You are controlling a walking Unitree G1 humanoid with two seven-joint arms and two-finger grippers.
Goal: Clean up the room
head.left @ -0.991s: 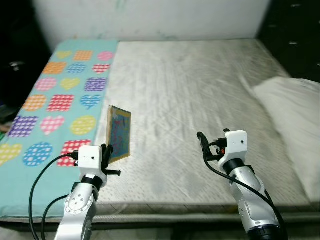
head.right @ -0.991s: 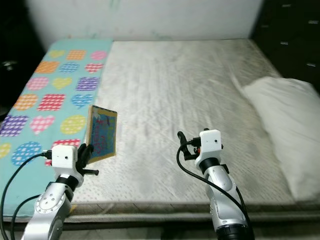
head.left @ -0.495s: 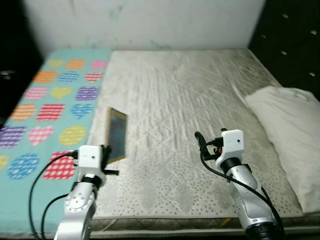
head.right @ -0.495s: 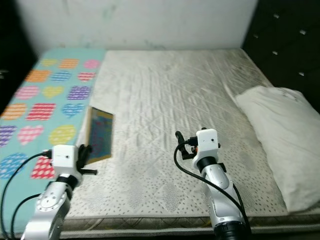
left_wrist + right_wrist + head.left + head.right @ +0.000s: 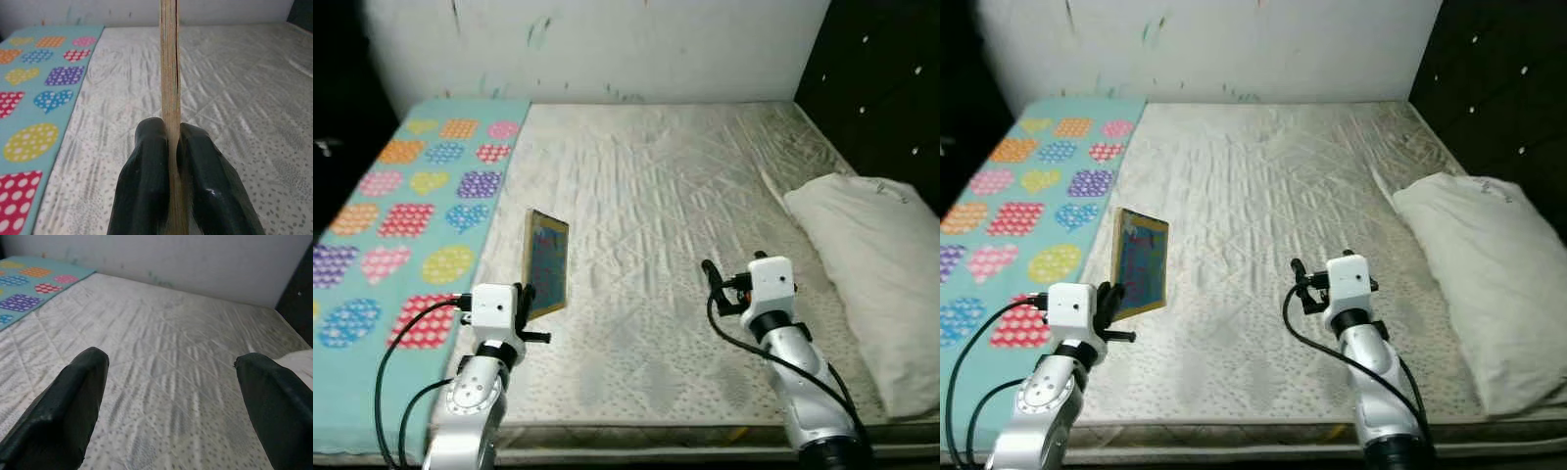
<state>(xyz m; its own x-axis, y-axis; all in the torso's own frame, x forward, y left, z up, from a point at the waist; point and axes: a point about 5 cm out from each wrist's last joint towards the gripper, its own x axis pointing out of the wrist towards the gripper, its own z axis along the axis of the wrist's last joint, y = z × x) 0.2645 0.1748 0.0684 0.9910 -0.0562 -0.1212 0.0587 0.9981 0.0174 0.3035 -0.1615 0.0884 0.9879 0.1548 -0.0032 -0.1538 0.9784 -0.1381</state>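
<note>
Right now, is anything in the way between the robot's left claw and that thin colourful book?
Nothing is: the left gripper is already shut on the book, holding it upright above the mattress. The right gripper hangs open.

Light falls evenly and fairly brightly on the quilted mattress [image 5: 656, 225] and the pale wall [image 5: 607, 44] at 12 o'clock, with no harsh glare. The corners at 10 and 2 o'clock sink into near-black shade. Soft, short shadows lie under the two arms. The head views are slightly soft and grainy. In the wrist views the black fingers [image 5: 146, 186] loom close and blurred, while the mattress beyond stays reasonably sharp.
</note>
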